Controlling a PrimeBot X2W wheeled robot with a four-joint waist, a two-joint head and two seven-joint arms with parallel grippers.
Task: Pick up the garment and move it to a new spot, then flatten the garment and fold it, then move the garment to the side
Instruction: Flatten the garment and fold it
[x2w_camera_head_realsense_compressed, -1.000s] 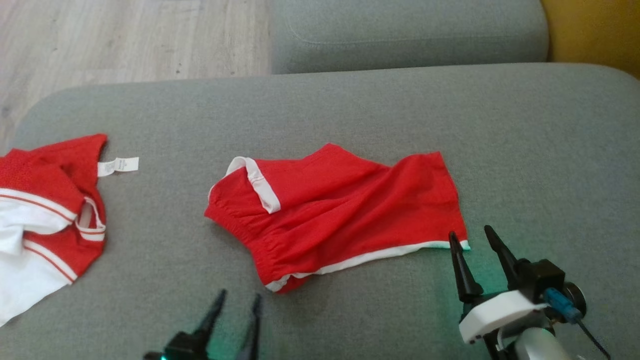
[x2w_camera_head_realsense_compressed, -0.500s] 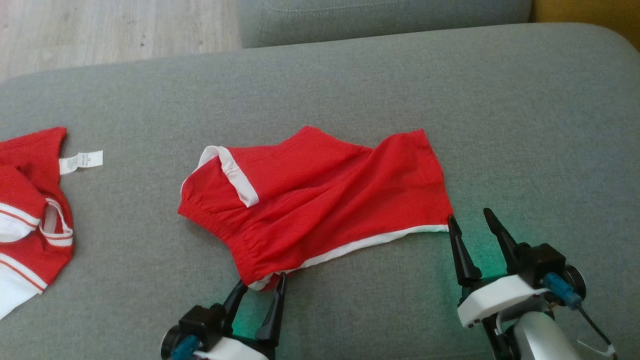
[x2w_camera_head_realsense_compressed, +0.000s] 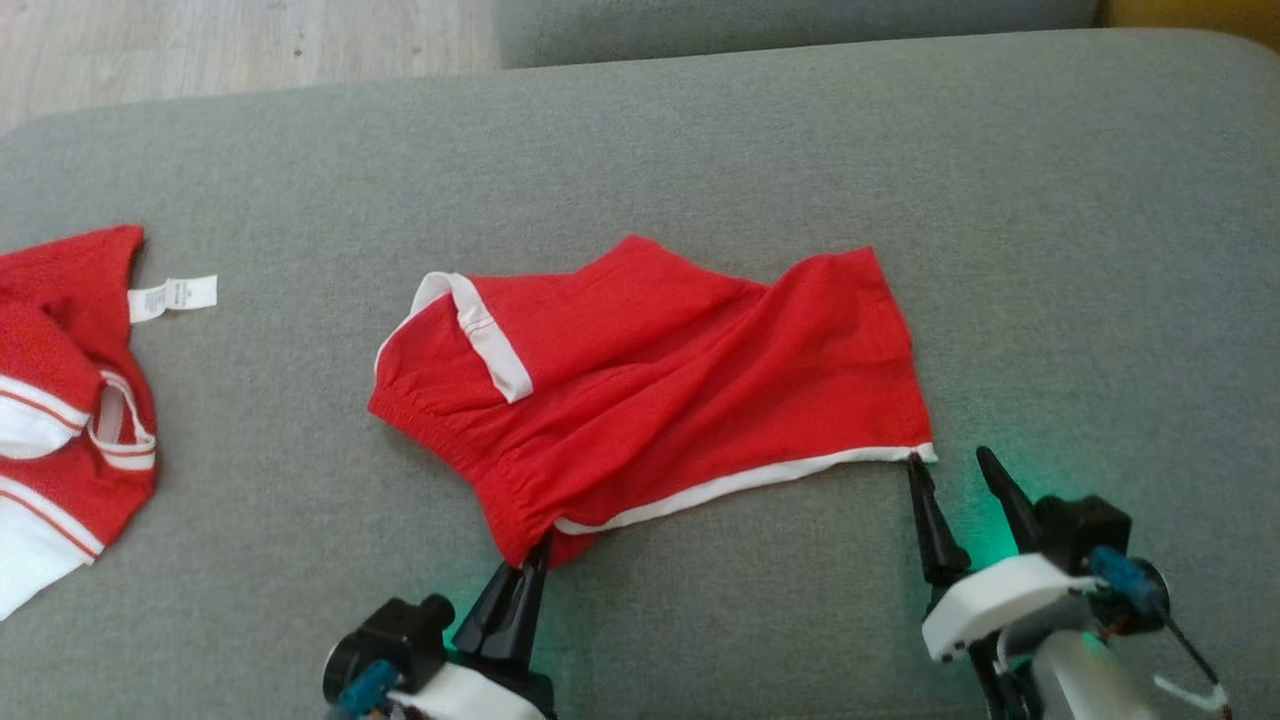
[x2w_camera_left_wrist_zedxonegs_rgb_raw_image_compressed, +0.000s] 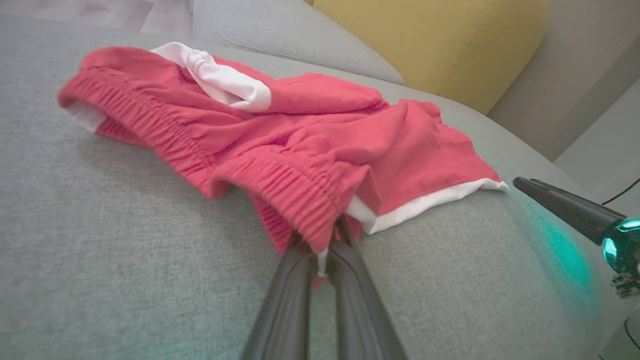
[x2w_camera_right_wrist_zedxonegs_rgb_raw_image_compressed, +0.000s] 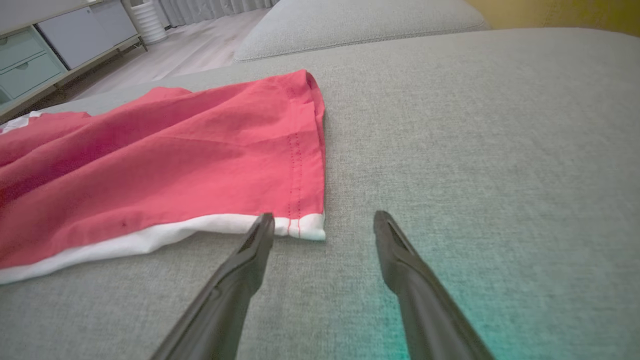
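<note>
- The left gripper has just been clamped. Half a second ago its jaws stood apart astride the near corner of the garment. Now they are pinched shut on that corner, and in the left wrist view the gathered waistband is bunched over the fingertips.
- A second ago that gripper was still short of the cloth, so reach and bite have been made in quick order.
- The head view has been shifted as well, so the garment's small drift in the picture is not to be read as a move of the cloth.
- The right gripper has been lowered, with its jaws spread wide. The white hem ends in a corner just inside the gap, beside one finger, and nothing is gripped there yet.
- The garment, a pair of red shorts with white trim, is seen rumpled in the middle of the grey sofa seat. It lies flat on the cushion and has not been lifted.
- A red and white jersey with a white care tag lies well apart at the left edge, untouched.
- One hold of two is judged secured, so the pick-up is only half prepared.
- A lift on this single corner would likely let the cloth hang and twist, so a closing of the right jaws on the hem corner seems called for first.
- Moving, flattening, folding and setting aside are all still to be done.
</note>
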